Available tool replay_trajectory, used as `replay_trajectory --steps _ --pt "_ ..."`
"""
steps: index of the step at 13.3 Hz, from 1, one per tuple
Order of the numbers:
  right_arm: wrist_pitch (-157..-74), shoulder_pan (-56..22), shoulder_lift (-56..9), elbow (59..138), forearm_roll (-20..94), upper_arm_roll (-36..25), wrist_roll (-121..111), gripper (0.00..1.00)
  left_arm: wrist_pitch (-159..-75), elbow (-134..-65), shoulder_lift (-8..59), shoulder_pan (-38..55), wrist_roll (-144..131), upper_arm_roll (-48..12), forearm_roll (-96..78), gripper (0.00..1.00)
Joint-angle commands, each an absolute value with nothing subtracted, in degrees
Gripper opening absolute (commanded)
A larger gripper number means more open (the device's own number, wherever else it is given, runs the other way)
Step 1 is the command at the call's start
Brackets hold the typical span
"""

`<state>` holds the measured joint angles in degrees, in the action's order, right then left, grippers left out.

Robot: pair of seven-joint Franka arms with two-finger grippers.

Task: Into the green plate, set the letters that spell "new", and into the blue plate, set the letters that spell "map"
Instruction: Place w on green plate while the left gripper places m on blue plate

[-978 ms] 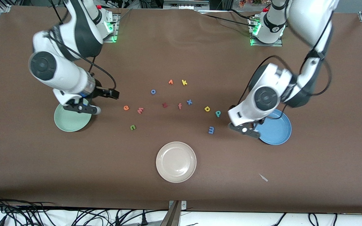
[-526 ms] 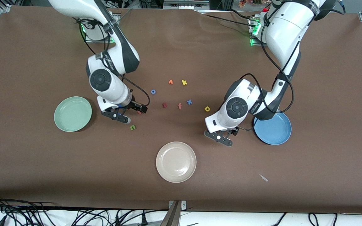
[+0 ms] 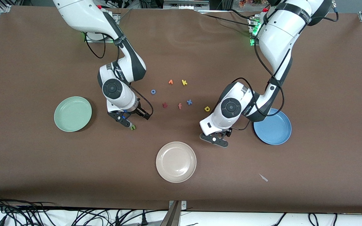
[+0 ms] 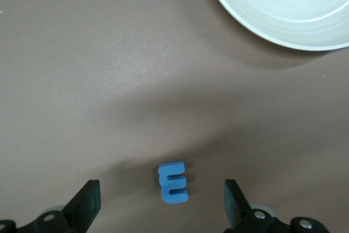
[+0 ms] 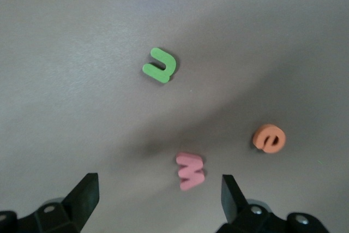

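My right gripper (image 5: 157,197) hangs open low over the pink w (image 5: 190,171), with the orange e (image 5: 269,138) and green n (image 5: 160,65) close by. From the front only the n (image 3: 132,127) shows beside that gripper (image 3: 125,121). My left gripper (image 4: 161,207) is open over the blue m (image 4: 173,181), which lies between its fingers untouched; from the front it (image 3: 215,140) covers the m. The yellow a (image 3: 207,109) lies beside the left arm. The p is hidden. The green plate (image 3: 73,113) and blue plate (image 3: 275,127) hold nothing.
A cream plate (image 3: 176,161) sits nearest the front camera, close to the left gripper, its rim (image 4: 256,31) in the left wrist view. Other letters lie mid-table: blue o (image 3: 153,91), yellow k (image 3: 184,82), dark red z (image 3: 164,105), f (image 3: 179,106), blue x (image 3: 189,102).
Both arms swung in from above their plates toward mid-table. The right gripper came over the w and e, the left over the m. Both stayed open.
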<state>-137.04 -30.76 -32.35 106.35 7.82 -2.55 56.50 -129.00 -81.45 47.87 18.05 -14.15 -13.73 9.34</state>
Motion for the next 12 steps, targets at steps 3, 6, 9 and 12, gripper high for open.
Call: replay_trajectory --steps 3,6,9,12 --pt "-145.98 -31.82 -30.94 113.81 8.44 -2.99 56.69 0.97 -129.81 -80.42 49.39 19.33 -15.47 -13.45 11.43 0.79" --pt "-151.17 -31.82 -31.03 116.89 8.44 -1.93 56.43 0.89 -130.17 -81.39 50.18 19.34 -15.29 -13.36 11.69 0.77" --pt "-150.82 -31.82 -30.94 116.72 8.44 -1.85 55.64 0.68 -130.34 -81.56 50.97 19.16 -15.29 -13.36 11.69 0.69" --pt "-149.94 -31.73 -30.94 116.46 8.35 -1.85 55.2 0.41 -130.43 -81.56 50.8 19.25 -15.38 -13.36 11.69 0.21"
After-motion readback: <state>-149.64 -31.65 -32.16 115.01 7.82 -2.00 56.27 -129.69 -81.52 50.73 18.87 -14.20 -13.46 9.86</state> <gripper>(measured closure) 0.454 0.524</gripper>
